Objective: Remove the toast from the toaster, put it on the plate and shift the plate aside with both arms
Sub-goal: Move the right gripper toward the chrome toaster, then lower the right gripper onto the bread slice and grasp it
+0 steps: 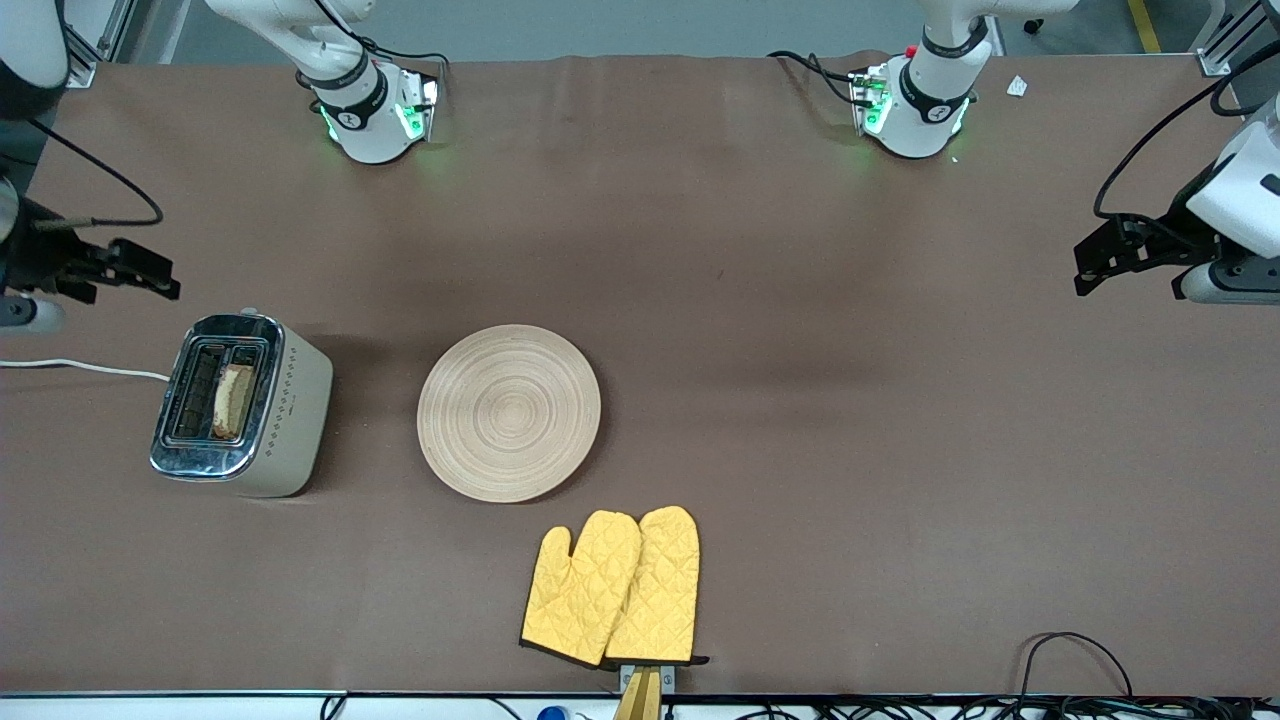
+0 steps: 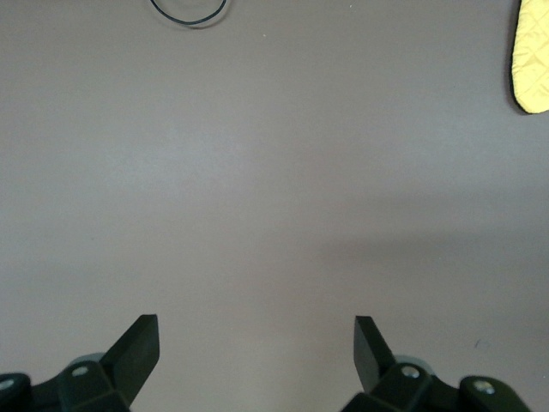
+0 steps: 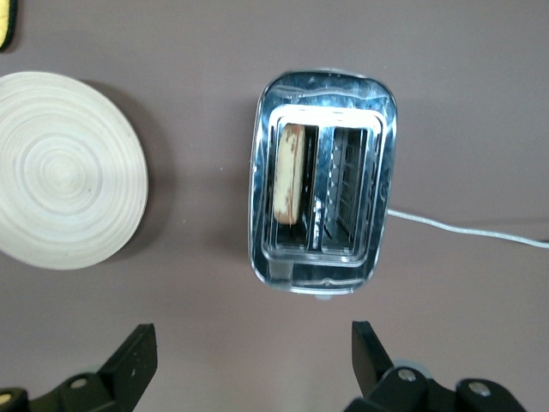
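The toast (image 1: 233, 400) stands upright in one slot of the chrome toaster (image 1: 240, 405) at the right arm's end of the table. It also shows in the right wrist view (image 3: 290, 176), in the toaster (image 3: 322, 206). The pale wooden plate (image 1: 509, 412) lies flat and bare beside the toaster, toward the table's middle, and shows in the right wrist view (image 3: 64, 172). My right gripper (image 1: 150, 275) is open and empty in the air beside the toaster (image 3: 253, 360). My left gripper (image 1: 1095, 265) is open and empty over bare table at the left arm's end (image 2: 256, 360).
Two yellow quilted oven mitts (image 1: 615, 590) lie near the table's front edge, nearer the camera than the plate; a mitt's edge shows in the left wrist view (image 2: 533, 60). The toaster's white cord (image 1: 80, 368) runs off the table's end. A black cable loop (image 1: 1075, 660) lies at the front edge.
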`<state>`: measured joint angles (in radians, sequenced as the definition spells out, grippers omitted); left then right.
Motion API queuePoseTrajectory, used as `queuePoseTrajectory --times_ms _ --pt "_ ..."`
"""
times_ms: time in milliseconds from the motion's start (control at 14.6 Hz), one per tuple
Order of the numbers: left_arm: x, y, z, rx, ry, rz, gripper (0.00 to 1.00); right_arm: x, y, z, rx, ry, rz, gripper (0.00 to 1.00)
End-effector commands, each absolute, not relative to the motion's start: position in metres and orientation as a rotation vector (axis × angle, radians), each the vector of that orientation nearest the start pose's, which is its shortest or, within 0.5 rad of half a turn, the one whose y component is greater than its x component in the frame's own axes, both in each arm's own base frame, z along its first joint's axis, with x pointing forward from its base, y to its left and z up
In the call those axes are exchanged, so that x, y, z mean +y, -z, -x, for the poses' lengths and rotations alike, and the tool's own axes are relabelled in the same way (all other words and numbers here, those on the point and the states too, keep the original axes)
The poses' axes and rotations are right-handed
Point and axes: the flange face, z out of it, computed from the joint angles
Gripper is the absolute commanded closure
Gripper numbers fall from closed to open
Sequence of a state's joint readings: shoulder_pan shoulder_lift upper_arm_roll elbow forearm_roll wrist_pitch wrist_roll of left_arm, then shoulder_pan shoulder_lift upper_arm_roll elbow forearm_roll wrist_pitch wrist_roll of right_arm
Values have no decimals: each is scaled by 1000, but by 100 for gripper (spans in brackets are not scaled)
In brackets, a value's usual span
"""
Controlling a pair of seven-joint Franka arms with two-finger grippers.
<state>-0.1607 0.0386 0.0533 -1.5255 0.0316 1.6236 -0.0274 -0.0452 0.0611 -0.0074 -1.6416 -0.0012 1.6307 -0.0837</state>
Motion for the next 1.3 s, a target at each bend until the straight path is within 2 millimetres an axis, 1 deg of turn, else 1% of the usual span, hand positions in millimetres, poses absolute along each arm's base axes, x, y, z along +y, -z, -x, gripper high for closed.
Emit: queuePoseTrajectory --times_ms 0,68,205,342,548,616,685,822,959,1027,1096,1164,1233 --pt "-56 -631 -574 113 102 3096 0 -33 -521 -580 -17 -81 3153 0" --pt "-55 -631 -574 113 102 3093 0 -36 -508 -581 3 -62 3154 0" --pt "-59 -632 -573 108 103 3096 0 -43 -478 -582 21 -33 3155 0" --pt "-55 -631 -570 105 67 3096 0 -46 -451 -584 27 -35 3155 0" --pt "-51 -620 -559 119 -89 3096 0 -46 -427 -592 19 -53 3157 0" --pt "-51 -622 -558 130 -94 3095 0 -47 -415 -596 21 -65 3156 0" --pt "-58 -624 -560 119 -79 3097 0 -46 -406 -598 18 -79 3155 0" --pt "-63 -627 -560 116 -67 3099 0 -44 -397 -601 12 -79 3157 0" --pt "-56 -628 -561 124 -64 3110 0 -47 -386 -605 18 -79 3157 0" --pt "-52 -639 -565 125 -24 3113 0 -48 -381 -606 20 -82 3157 3" --pt "-50 -638 -574 136 -17 3111 0 -46 -379 -606 16 -91 3156 19" --pt "-48 -641 -576 178 -6 3106 0 -46 -378 -606 13 -94 3156 59" --pt "-49 -641 -576 170 -2 3096 0 -45 -378 -606 25 -91 3156 91"
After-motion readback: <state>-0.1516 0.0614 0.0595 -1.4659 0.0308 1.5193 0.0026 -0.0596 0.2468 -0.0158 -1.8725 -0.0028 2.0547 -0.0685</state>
